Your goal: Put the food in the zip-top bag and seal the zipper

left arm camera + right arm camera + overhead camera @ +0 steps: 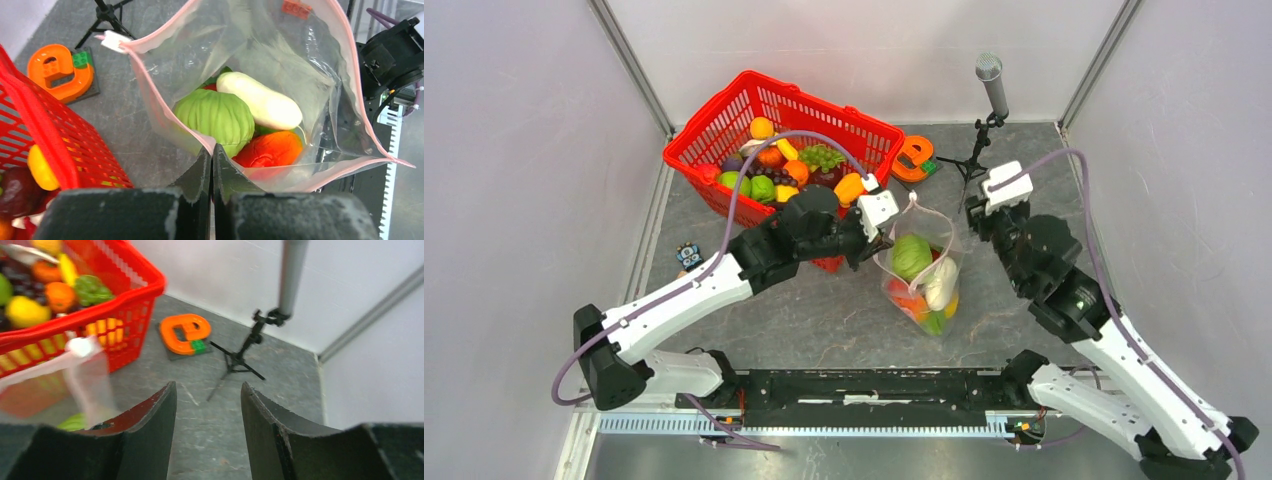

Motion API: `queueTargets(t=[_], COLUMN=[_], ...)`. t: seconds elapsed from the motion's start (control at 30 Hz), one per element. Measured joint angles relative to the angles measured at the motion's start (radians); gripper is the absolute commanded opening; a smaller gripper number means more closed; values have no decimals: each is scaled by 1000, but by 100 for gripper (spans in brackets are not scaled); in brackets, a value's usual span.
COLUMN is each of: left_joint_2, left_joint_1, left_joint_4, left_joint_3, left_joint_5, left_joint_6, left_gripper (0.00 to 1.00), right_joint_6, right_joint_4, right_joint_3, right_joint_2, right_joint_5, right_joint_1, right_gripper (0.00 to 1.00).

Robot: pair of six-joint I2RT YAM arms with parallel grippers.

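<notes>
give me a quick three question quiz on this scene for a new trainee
1. True or false: the right gripper holds a piece of food.
2. What does the left gripper pinch? A: the rim of the zip-top bag. B: the red basket. C: the microphone stand.
3. Fill the gap: in the bag, the long food piece lying against the green one is ____ in colour.

Key
1. False: its jaws stand open with nothing between them.
2. A
3. white
</notes>
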Motion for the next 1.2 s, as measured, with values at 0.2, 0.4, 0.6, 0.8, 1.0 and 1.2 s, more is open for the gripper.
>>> queueTargets(t=[0.2,0.4,0.6,0.8,1.0,1.2], left_joint_2=[0,20,84,201,310,353], left_joint_1=[42,103,153,154,154,154], left_joint_4=[-30,-110,-182,-291,-403,-465], left_joint_3=[57,115,187,352,509,571], left_joint_5=[58,190,331,502,623,653], left_joint_6=[60,137,230,332,422,470], left_gripper=[2,2,2,2,2,2], right_joint_6=[65,208,474,543,594,904], right_joint_4=[-14,296,813,1160,1373,1644], right_joint_3=[69,-127,-385,-432,-472,-503], right_joint_2=[127,183,271,248,270,302], right_joint_5=[-323,-971,-1543,-1777,-1884,-1928], right_joint_1=[-433,-885,-938,-937,-924,-895], right_gripper=[62,71,76,78,79,72])
